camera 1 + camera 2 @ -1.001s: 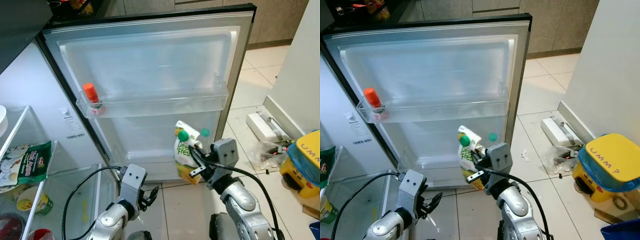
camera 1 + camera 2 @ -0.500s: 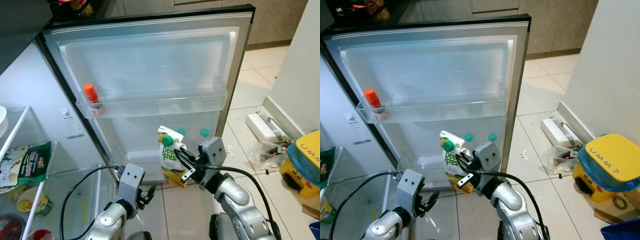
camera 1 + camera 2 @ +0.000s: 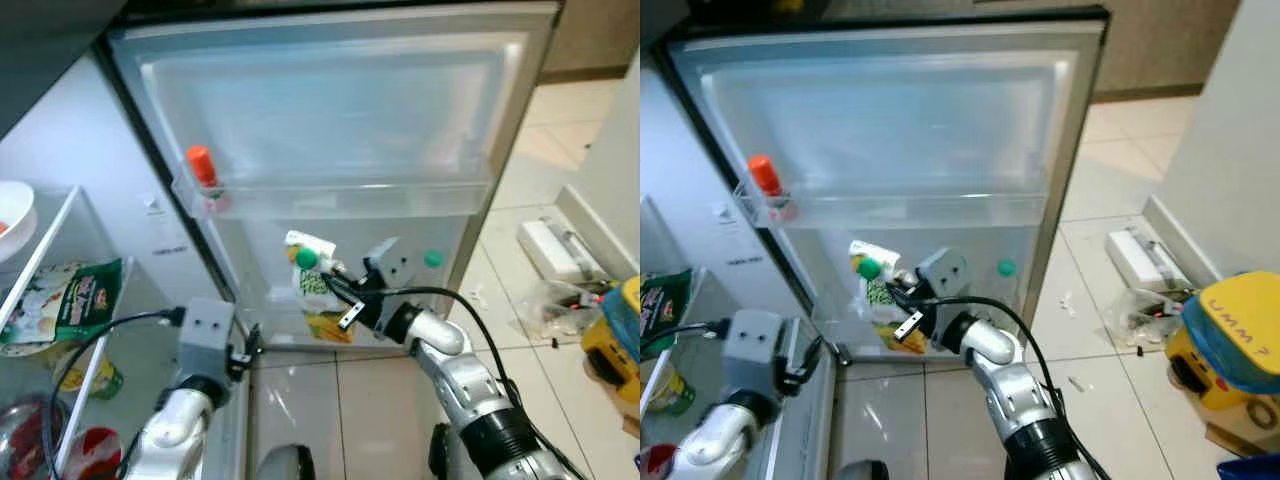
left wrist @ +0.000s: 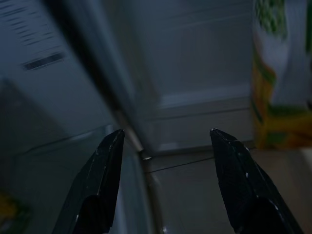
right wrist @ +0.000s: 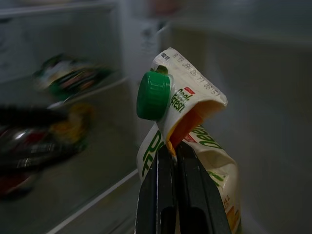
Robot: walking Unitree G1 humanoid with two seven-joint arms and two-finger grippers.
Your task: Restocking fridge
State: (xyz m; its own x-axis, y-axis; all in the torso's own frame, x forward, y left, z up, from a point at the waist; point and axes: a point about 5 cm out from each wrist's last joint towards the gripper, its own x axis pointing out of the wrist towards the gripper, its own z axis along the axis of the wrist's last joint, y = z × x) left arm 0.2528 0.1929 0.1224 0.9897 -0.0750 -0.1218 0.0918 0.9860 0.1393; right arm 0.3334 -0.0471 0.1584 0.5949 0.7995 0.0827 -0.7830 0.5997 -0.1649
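Room: kitchen with a pale tiled floor [image 3: 330, 400]; the fridge door [image 3: 330, 110] stands open before me, its inner side facing me.
Carton: a juice carton [image 3: 315, 300] with a green cap [image 3: 306, 259], tilted, held in the air in front of the lower part of the door, just under the door shelf [image 3: 340, 200].
Right gripper: my right gripper [image 3: 335, 288] has its fingers [image 5: 187, 195] pressed together on the carton's folded top, pinching it just below the cap.
Left gripper: my left gripper [image 4: 165, 141] hangs low near the door's bottom edge, fingers [image 4: 105, 165] spread wide, holding nothing.
Door shelf: an orange-capped bottle [image 3: 203, 170] stands at its left end.
Fridge shelves: on my left, a green packet [image 3: 75, 320], a bowl [image 3: 15, 205] above it, tubs below.
Floor, right: a yellow container [image 3: 1230, 340] and a white box [image 3: 1135, 255] by the wall.
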